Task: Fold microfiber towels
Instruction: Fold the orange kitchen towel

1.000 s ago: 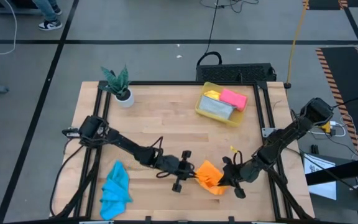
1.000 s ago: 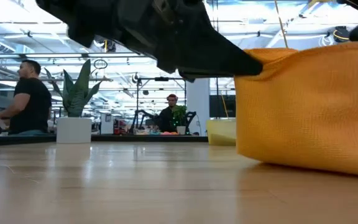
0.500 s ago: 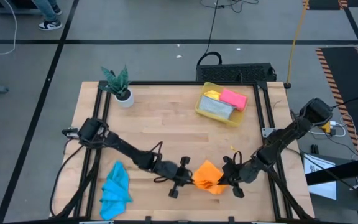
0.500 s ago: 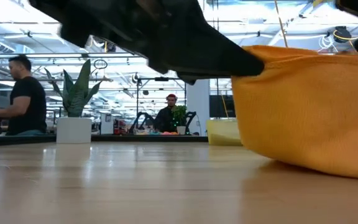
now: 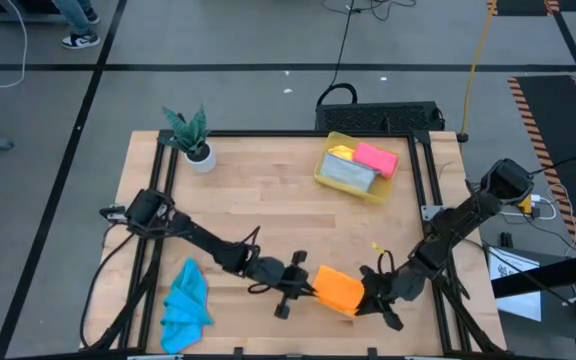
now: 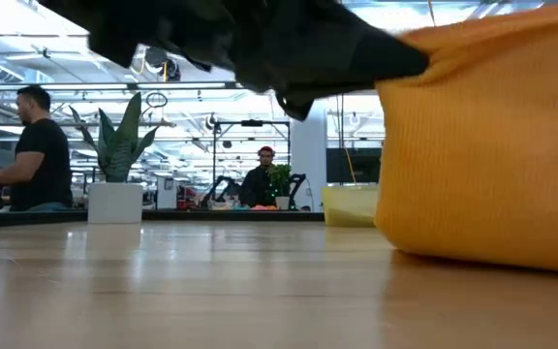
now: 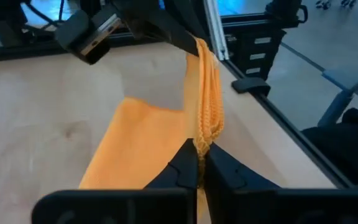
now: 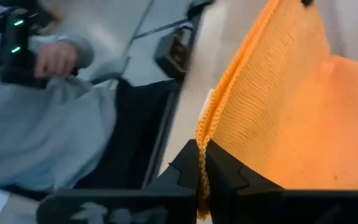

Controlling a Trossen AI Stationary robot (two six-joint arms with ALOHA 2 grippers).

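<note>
Pale wood planks form the table (image 5: 268, 200), framed in black rails. At its near left a crumpled blue towel (image 5: 186, 305) lies loose. Right of it, the left end effector (image 5: 308, 290) is clamped on one edge of the soft, ribbed orange towel (image 5: 336, 289); the right end effector (image 5: 366, 297) pinches the opposite edge.

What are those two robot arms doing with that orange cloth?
They are folding it. The left gripper and the right gripper are each shut on an edge of the orange towel, holding it near the front of the wooden table. A blue towel lies crumpled at the front left. The yellow bin at the back holds more towels.
</note>
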